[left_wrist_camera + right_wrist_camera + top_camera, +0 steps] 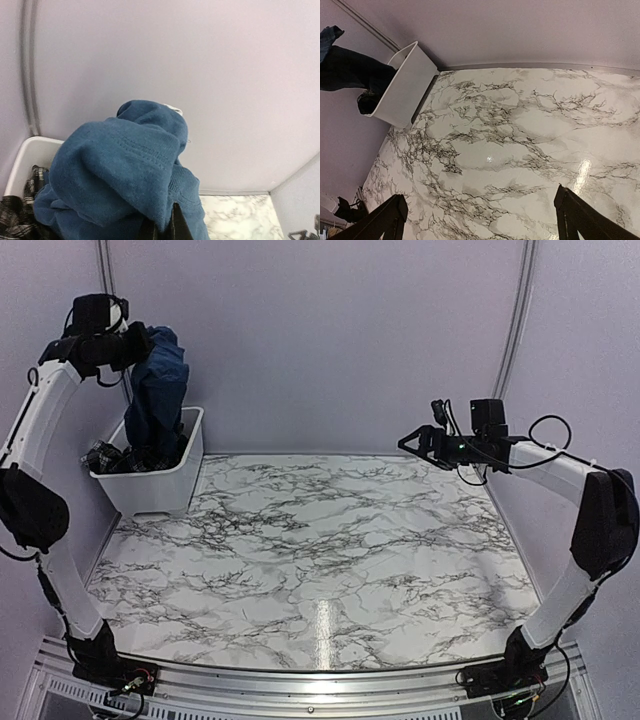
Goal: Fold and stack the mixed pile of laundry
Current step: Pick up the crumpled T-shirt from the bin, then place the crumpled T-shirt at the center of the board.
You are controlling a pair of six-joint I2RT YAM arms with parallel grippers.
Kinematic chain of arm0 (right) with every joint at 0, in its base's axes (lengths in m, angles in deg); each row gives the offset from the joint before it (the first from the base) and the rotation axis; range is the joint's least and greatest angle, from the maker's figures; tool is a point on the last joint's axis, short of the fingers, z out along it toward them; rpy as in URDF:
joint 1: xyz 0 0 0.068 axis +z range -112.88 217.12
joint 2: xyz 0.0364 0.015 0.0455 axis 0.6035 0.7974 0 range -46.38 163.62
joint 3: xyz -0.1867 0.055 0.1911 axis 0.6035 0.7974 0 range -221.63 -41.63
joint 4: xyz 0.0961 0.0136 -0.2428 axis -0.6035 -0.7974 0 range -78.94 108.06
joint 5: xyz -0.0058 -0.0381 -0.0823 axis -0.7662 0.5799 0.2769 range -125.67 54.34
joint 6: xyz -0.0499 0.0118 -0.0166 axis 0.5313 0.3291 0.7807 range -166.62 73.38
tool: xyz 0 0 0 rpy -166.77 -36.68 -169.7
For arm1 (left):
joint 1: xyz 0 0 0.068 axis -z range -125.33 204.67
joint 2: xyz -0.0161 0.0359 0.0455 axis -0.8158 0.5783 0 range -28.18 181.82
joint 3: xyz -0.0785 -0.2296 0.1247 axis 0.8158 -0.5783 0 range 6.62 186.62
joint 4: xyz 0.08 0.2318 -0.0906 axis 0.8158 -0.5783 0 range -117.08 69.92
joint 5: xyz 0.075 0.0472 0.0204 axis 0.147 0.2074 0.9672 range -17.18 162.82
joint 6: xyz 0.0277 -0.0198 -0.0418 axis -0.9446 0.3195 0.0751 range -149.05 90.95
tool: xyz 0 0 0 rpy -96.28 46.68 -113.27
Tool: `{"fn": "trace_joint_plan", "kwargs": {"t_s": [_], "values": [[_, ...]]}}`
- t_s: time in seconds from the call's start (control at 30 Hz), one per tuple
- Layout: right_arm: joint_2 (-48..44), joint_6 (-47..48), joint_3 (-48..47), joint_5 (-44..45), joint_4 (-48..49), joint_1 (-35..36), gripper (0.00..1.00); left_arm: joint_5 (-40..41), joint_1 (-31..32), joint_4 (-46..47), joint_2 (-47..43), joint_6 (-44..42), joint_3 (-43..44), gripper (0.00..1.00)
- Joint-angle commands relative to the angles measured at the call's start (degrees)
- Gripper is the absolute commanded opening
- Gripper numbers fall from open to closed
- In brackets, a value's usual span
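My left gripper (143, 343) is raised high over the white bin (160, 485) and is shut on the navy blue t-shirt (158, 395), which hangs down into the bin. In the left wrist view the shirt (120, 170) bunches over the fingers (176, 225) and hides most of them. The black-and-white plaid garment (108, 457) lies inside the bin, also seen in the left wrist view (20, 210). My right gripper (405, 443) is open and empty, held above the right side of the marble table; its fingers (580, 215) are spread wide apart.
The white bin stands at the table's far left corner against the wall and shows in the right wrist view (402, 85). The marble tabletop (320, 540) spreads across the middle. Grey walls close the back and sides.
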Motion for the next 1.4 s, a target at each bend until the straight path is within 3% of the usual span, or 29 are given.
{"fn": "trace_joint_plan", "kwargs": {"t_s": [0.0,0.23,0.33,0.5,0.63,0.7,0.77,0.83,0.87,1.03,1.17,1.37], "values": [[-2.76,-1.32,-2.27,-1.21,2.66,-0.77,0.99,-3.83,11.66,4.11,-2.59,-2.18,1.69,0.0],[-4.44,-3.0,-1.11,-2.07,4.54,-0.76,0.98,-6.11,31.69,8.82,-1.94,-1.91,11.99,0.0],[-5.07,-3.1,-0.52,-2.12,4.65,-0.82,0.99,-8.09,36.48,15.08,-2.88,0.53,12.39,0.0],[-5.81,-3.12,0.8,-2.04,4.96,-0.86,0.99,-11.16,38.38,23.66,-4.15,6.05,10.35,0.0],[-6.38,-2.7,1.56,-1.67,4.37,-1.04,0.98,-7.55,34.27,23.68,-9.28,7.47,-6.92,0.0],[-6.88,-1.86,1.8,-1.28,3.1,-1.44,0.98,-7.11,30.62,23.53,-12.41,9.82,-19.32,0.14],[-7.76,-0.08,2.14,-0.44,0.98,-1.82,0.99,-3.49,27.18,21.34,-15.87,11.77,-32.67,0.48],[-8.47,2.23,2.3,0.54,-2.55,-1.83,0.99,-0.47,24.32,21.01,-20.1,12.47,-45.33,0.92],[-8.86,3.38,2.54,0.71,-4.21,-1.87,0.98,0.83,23.92,20.49,-21.77,11.06,-49.59,0.98],[-12.28,5.15,9.01,-0.28,-9.43,0.16,0.99,3.45,27.22,15.2,-24.05,4.88,-61.06,0.99],[-13.4,7.51,13.51,1.12,-14.1,7.18,0.95,5.4,31.41,13.73,-23.57,4.67,-67.36,0.99],[-11.44,7.93,17.99,3.8,-15.24,16.83,0.85,5.82,34.61,13.7,-18.39,7.31,-69.54,0.79]]}}
